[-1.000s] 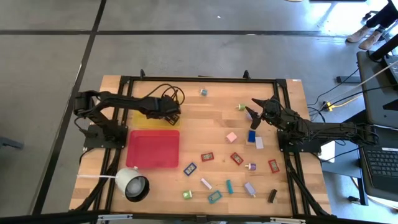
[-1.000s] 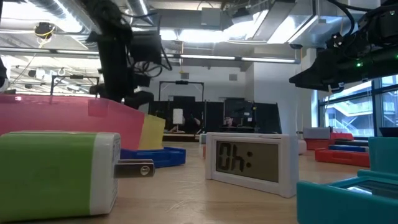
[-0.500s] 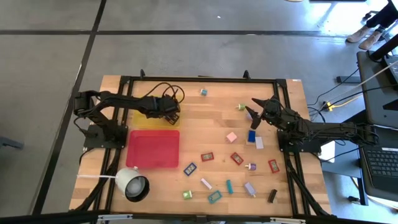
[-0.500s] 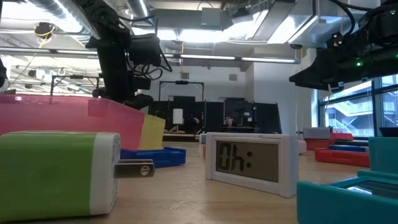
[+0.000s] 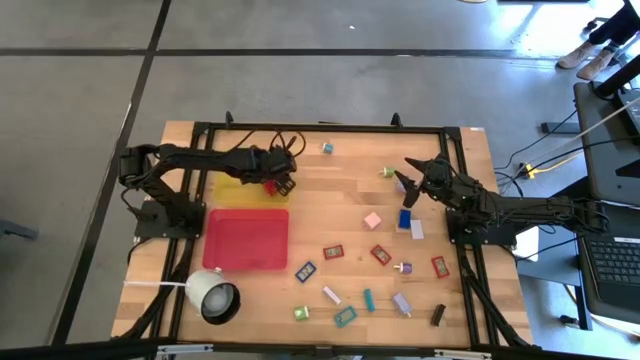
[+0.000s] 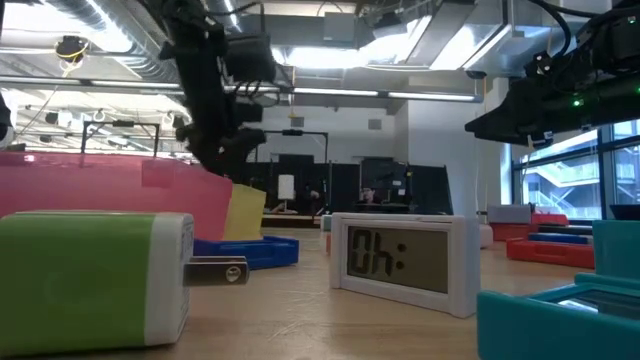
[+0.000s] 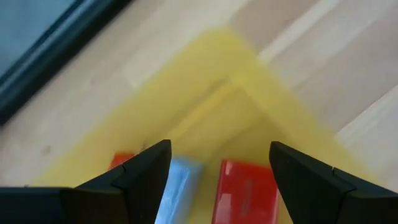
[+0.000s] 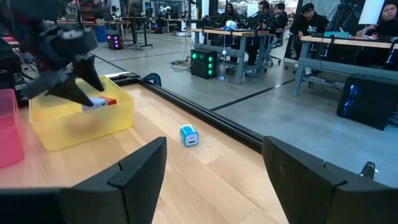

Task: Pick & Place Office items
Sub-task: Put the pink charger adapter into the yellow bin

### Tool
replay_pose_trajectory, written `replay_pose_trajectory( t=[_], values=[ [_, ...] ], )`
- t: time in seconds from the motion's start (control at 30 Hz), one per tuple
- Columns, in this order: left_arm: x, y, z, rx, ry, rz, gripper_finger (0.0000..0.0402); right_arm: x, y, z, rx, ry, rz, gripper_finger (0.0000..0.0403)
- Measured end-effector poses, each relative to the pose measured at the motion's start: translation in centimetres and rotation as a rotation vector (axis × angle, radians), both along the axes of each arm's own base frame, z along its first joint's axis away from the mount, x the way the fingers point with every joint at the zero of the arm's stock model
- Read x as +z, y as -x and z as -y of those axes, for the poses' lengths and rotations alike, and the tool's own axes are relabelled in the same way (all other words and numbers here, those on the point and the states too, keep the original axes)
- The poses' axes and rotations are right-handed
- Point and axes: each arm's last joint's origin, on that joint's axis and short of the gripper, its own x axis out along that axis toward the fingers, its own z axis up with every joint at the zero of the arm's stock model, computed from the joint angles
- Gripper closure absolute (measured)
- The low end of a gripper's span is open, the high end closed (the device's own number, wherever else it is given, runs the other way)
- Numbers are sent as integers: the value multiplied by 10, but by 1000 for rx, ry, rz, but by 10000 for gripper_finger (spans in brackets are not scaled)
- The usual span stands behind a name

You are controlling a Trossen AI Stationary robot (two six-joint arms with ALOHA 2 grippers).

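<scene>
My left gripper (image 5: 278, 180) hangs open over the right end of the yellow tray (image 5: 235, 190). In the left wrist view its fingers stand apart above a red piece (image 7: 245, 193), a pale blue piece (image 7: 177, 186) and an orange-red one (image 7: 121, 160), all lying in the tray's corner. My right gripper (image 5: 405, 185) waits open above the table's right part, between a green piece (image 5: 387, 172) and a blue block (image 5: 405, 218). Other office items lie scattered on the wood, among them a pink block (image 5: 372, 220) and a red clip (image 5: 381, 254).
A red tray (image 5: 245, 238) lies just nearer than the yellow one, and a white cup with a cord (image 5: 213, 296) sits at the near left. A pale blue cube (image 5: 327, 148) lies near the far edge. People sit at desks in the room beyond the table.
My left gripper has moved toward the table's right edge, along the yellow tray to its right end, and has risen a little as it went. A red piece now shows in the tray beside its fingers. My right arm has kept still.
</scene>
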Motion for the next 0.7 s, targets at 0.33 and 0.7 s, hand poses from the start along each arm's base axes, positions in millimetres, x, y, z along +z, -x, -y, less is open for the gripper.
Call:
replay_pose_trajectory(
  t=[0.33,0.7],
  values=[
    [26,-17,-10,-43,-232,35,131,6,1,1,-63,15,60,133],
    [30,-21,-12,-35,-302,66,131,8,2,3,-131,-17,112,133]
  ],
)
